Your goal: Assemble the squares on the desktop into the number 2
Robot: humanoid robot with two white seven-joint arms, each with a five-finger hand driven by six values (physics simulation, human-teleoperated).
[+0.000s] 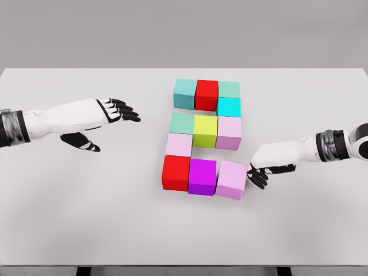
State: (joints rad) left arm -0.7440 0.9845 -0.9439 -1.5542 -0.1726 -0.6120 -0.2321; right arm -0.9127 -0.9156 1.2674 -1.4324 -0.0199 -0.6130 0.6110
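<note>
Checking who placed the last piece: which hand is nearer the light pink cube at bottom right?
Right. The right hand touches the light pink cube from its right; the left hand hovers far off to its upper left.

Table [86,218] free left and front; block cluster [206,138] obstructs centre.

White table [69,201], eleven coloured cubes [206,138] on it, grouped into a 2

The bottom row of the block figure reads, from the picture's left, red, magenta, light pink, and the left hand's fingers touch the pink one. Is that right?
Not quite. In the head view it is the right hand whose fingers touch the light pink block. The row order, red block, magenta block, then pink, is correct.
</note>
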